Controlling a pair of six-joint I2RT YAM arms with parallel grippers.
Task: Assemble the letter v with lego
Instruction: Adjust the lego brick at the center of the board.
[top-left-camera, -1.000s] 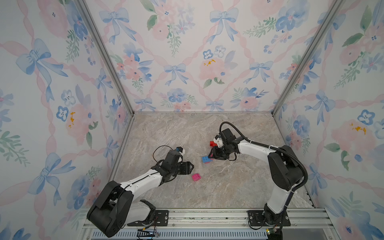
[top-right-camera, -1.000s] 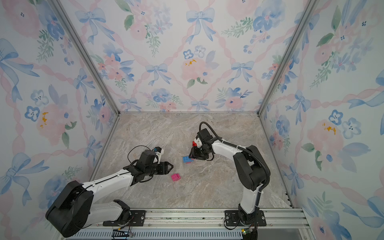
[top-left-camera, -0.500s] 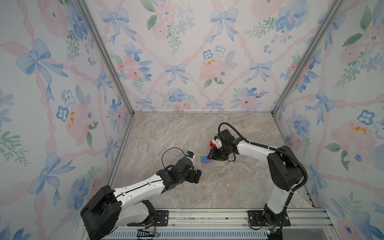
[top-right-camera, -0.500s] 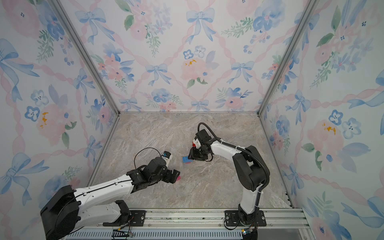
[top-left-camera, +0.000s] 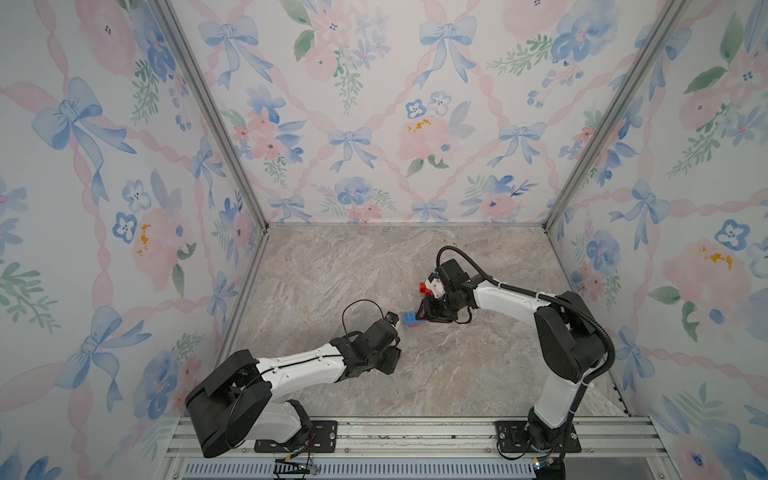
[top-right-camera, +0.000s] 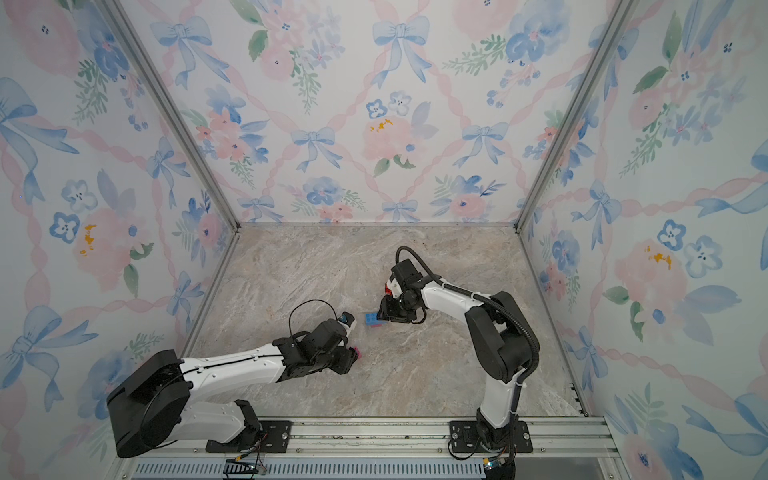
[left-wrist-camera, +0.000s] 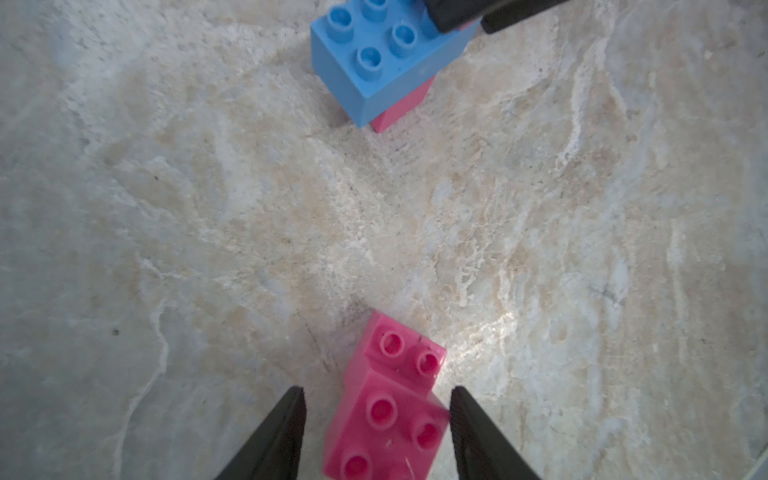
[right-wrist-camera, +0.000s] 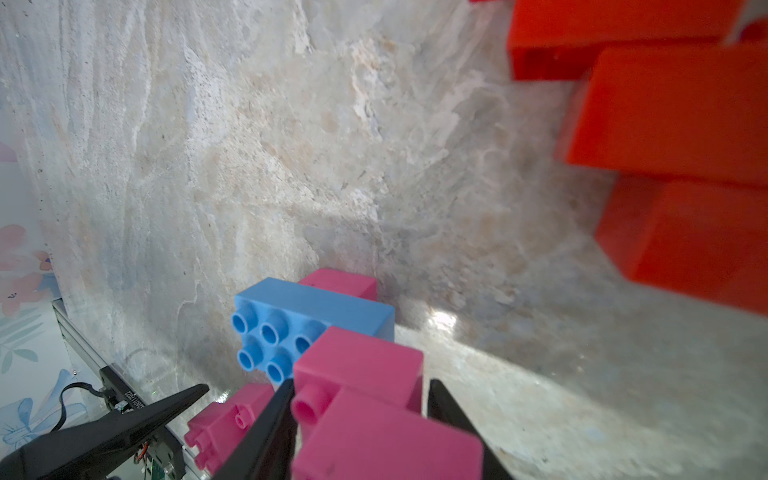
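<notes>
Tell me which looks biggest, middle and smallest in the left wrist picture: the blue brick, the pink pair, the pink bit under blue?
1. Pink pair, though it lies nearest the camera, so it may only look bigger.
2. Blue brick, partly cut off.
3. Pink bit under blue, mostly hidden.

My matt black plastic fingers flank a smooth, slightly glossy pink plastic brick pair. The blue plastic brick is satin-smooth. The marble-patterned tabletop shows sheen.
</notes>
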